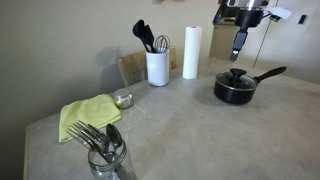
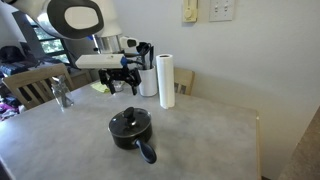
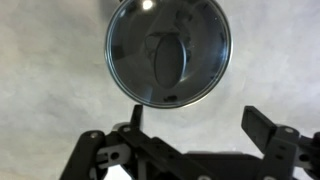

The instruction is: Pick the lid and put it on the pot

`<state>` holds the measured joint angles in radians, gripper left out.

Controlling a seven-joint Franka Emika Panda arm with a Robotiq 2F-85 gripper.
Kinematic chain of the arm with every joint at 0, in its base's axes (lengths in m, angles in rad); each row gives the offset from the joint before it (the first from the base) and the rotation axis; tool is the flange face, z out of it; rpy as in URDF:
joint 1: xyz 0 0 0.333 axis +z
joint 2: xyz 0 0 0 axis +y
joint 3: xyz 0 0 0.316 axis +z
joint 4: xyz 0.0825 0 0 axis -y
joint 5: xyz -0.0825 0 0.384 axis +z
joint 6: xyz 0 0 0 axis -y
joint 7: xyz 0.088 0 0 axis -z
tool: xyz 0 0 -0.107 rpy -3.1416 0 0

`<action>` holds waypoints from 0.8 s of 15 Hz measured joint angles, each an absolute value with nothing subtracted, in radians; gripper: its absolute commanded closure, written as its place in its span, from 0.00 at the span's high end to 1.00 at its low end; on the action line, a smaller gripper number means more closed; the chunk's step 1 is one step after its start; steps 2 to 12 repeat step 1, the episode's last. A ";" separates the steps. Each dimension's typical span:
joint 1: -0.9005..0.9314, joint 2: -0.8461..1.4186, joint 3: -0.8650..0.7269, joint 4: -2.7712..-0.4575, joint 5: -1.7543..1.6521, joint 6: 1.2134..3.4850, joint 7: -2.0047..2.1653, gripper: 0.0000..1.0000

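The black pot [image 1: 232, 92] stands on the grey table in both exterior views, its long handle [image 1: 270, 73] sticking out sideways. The glass lid [image 1: 236, 78] with its dark knob sits on top of the pot; it also shows in an exterior view [image 2: 129, 121] and in the wrist view [image 3: 168, 50], where it fills the upper middle. My gripper [image 1: 238, 50] hangs above the pot, apart from the lid, and shows in an exterior view [image 2: 125, 85]. In the wrist view its fingers [image 3: 200, 120] are spread and hold nothing.
A white utensil holder [image 1: 157, 67] with dark utensils and a paper towel roll [image 1: 191, 52] stand at the back. A yellow cloth [image 1: 88, 113], a small bowl [image 1: 123, 99] and a glass of forks [image 1: 105, 155] sit away from the pot. Wooden chairs [image 2: 30, 85] stand by the table.
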<state>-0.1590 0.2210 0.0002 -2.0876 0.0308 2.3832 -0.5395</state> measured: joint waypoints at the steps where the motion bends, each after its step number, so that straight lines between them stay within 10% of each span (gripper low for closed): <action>1: -0.156 0.212 0.000 -2.090 0.031 2.377 -0.539 1.00; 12: -0.156 0.212 0.000 -2.090 0.031 2.377 -0.539 1.00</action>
